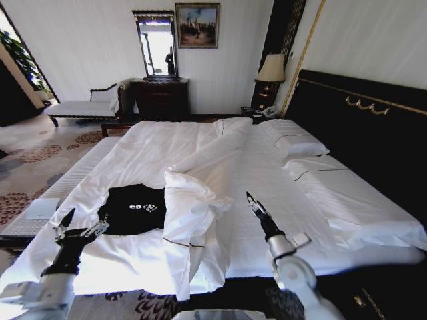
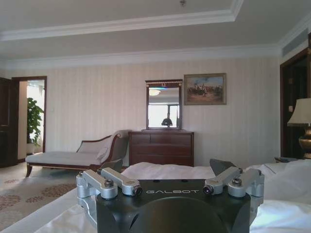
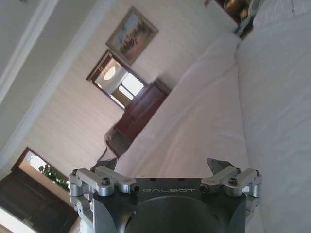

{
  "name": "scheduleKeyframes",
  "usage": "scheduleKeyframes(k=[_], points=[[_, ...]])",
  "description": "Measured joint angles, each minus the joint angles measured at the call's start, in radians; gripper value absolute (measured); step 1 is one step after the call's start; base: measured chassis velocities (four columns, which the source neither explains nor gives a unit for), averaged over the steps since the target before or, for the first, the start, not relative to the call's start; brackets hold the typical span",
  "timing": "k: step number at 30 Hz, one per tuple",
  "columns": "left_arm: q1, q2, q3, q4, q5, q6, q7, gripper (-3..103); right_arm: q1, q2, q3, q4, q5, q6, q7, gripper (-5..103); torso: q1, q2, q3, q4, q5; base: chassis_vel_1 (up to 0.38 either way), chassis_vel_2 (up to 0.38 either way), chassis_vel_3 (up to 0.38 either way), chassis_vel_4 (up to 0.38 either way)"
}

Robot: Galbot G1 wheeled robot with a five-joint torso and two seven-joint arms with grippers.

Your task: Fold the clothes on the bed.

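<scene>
Bed (image 1: 347, 207): black T-shirt (image 1: 133, 209) lies near left, beside bunched duvet (image 1: 190, 200).
Left gripper (image 1: 80, 227): released, near edge.
Right gripper (image 1: 255, 205): released, above sheets.

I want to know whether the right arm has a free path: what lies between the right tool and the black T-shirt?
In the head view, a bunched fold of white duvet lies between the right tool and the black T-shirt.

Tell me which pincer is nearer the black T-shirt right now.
The left pincer, hovering open just beside the black T-shirt at the bed's near edge; the right pincer is across the bunched duvet.
</scene>
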Motion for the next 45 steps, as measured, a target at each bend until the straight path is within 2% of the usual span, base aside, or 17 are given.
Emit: scheduleKeyframes(k=[1,5,9,17,22,36,37,39,43,44,45], points=[[0.0,0.0,0.0,0.0,0.0,0.0,0.0,100,0.0,0.0,0.0,0.0,0.0,0.0,0.0,100,0.0,0.0,0.0,0.0,0.0,0.0,0.0,0.0,0.0],[0.008,-0.05,-0.002,-0.03,0.024,0.007,0.0,100,0.131,-0.01,-0.107,-0.056,0.074,-0.082,0.071,100,0.0,0.0,0.0,0.0003,-0.0003,0.0,0.0,0.0,0.0],[0.011,-0.078,0.011,-0.035,0.048,0.007,0.0,100,0.208,-0.007,-0.166,-0.113,0.1,-0.104,0.082,100,0.0,0.0,0.0,0.0003,-0.0004,0.0,0.0,0.0,0.0],[0.01,-0.097,0.04,-0.035,0.084,0.007,-0.002,100,0.279,0.051,-0.228,-0.173,0.124,-0.111,0.059,100,0.0,0.0,0.0,0.0001,-0.0004,0.0,0.0,0.0,0.0],[-0.003,-0.107,0.065,-0.028,0.108,0.017,-0.01,100,0.308,0.11,-0.266,-0.181,0.137,-0.115,0.041,100,0.0,0.0,0.0,0.0001,-0.0004,0.0,0.0,0.0,0.0],[0.0,-0.115,0.057,0.001,0.106,0.004,-0.016,100,0.359,0.138,-0.358,-0.245,0.093,-0.138,0.038,101,0.0,0.0,0.0,0.0001,-0.0003,0.0,0.0,0.0,0.0],[0.0,-0.116,0.056,0.004,0.105,0.001,-0.016,100,0.359,0.14,-0.362,-0.245,0.091,-0.138,0.037,97,0.0,0.0,0.0,0.0001,-0.0003,0.0,0.0,0.0,0.0],[0.0,-0.117,0.056,0.005,0.104,-0.001,-0.016,100,0.359,0.142,-0.365,-0.245,0.088,-0.138,0.036,97,0.0,0.0,0.0,0.0001,-0.0003,0.0,0.0,0.0,0.0],[0.0,-0.117,0.055,0.01,0.102,-0.006,-0.017,100,0.355,0.148,-0.368,-0.245,0.077,-0.136,0.035,76,0.0,0.0,0.0,0.0001,-0.0004,0.0,0.0,0.0,0.0],[0.0,-0.117,0.055,0.01,0.102,-0.006,-0.017,100,0.355,0.148,-0.368,-0.245,0.077,-0.136,0.035,76,0.0,0.0,0.0,0.0001,-0.0004,0.0,0.0,0.0,0.0],[0.0,-0.117,0.055,0.01,0.102,-0.007,-0.017,100,0.354,0.149,-0.368,-0.245,0.075,-0.135,0.035,71,0.0,0.0,0.0,0.0001,-0.0003,0.0,0.0,0.0,0.0]])
